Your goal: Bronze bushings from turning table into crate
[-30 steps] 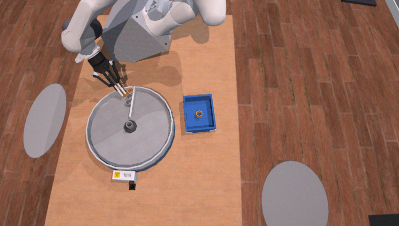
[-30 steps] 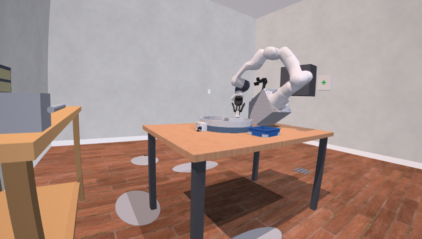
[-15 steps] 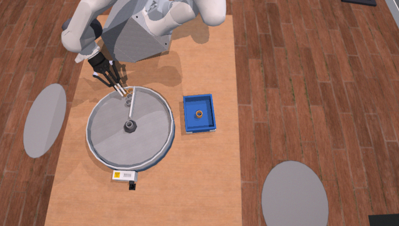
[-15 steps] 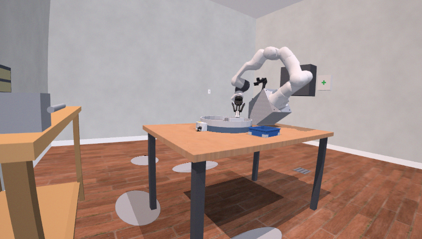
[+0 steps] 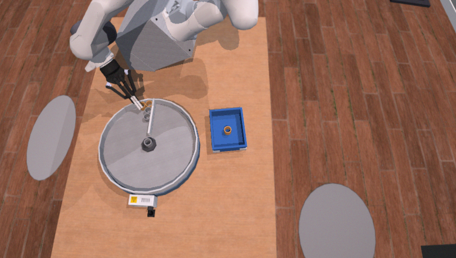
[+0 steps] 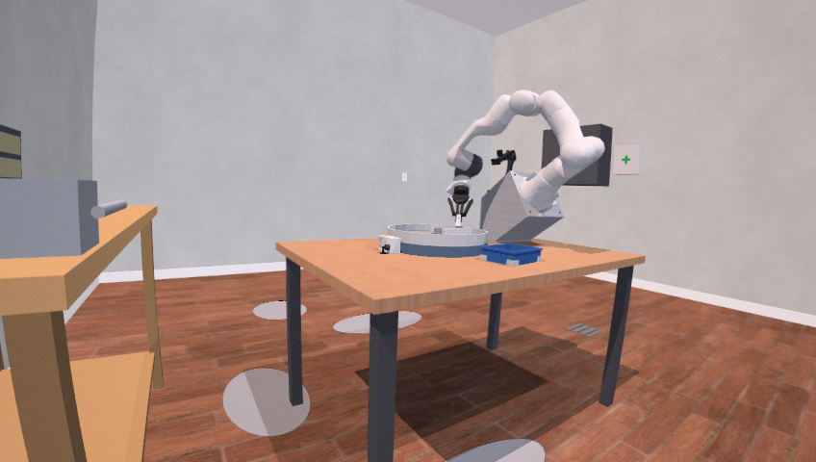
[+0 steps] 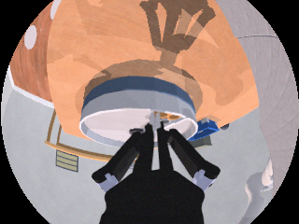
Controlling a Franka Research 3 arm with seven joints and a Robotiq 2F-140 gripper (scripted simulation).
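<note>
My gripper (image 5: pixel 138 104) (image 6: pixel 458 223) (image 7: pixel 155 118) reaches down to the far rim of the grey turning table (image 5: pixel 166 153) (image 6: pixel 438 236) (image 7: pixel 112 125). Its fingers are shut on the near wall of a bronze bushing (image 5: pixel 147 103) (image 7: pixel 173 122), which stands by the rim beside a white divider bar (image 5: pixel 150 119). Two steel bushings (image 5: pixel 147 110) (image 5: pixel 146 116) stand in a row just inward of it, along the bar. Another bronze bushing (image 5: pixel 227 128) lies in the blue crate (image 5: pixel 212 127) (image 6: pixel 510 253) (image 7: pixel 207 127) to the right of the turning table.
A dark hexagonal hub (image 5: pixel 148 144) sits at the turning table's middle. A small control box (image 5: pixel 142 200) stands at its front edge. The robot's grey base (image 5: pixel 153 48) stands at the back of the wooden table (image 5: pixel 223 198).
</note>
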